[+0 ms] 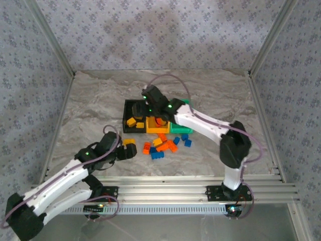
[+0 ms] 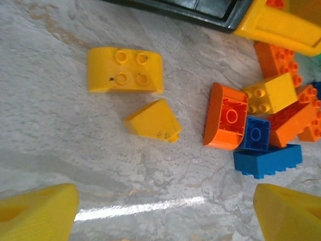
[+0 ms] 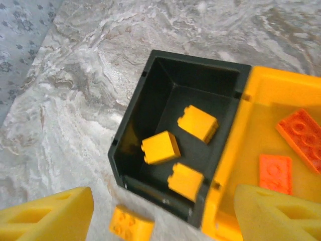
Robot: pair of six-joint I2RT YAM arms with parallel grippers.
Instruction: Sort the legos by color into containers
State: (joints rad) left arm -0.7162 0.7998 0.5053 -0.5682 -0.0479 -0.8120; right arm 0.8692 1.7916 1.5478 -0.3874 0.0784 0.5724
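My left gripper [image 1: 129, 150] hovers open and empty over the marble table, its yellow fingers [image 2: 37, 213] at the bottom corners of the left wrist view. Ahead of it lie a rounded yellow lego [image 2: 124, 70] and a sloped yellow lego [image 2: 153, 120]. To their right is a pile with an orange lego [image 2: 225, 118], a blue one [image 2: 268, 160] and a yellow one [image 2: 271, 93]. My right gripper [image 3: 163, 221] is open and empty above the black bin [image 3: 145, 100], which holds three yellow legos [image 3: 160, 147]. The yellow-orange bin [image 3: 281, 85] holds orange-red plates [image 3: 301, 135]. The green bin [image 1: 179, 128] ends the row.
One yellow lego [image 3: 131, 225] lies on the table just outside the black bin's near wall. Loose blue legos [image 1: 185, 139] sit right of the pile [image 1: 163, 145]. An aluminium rail [image 1: 200, 183] runs along the near edge, and patterned walls enclose the table.
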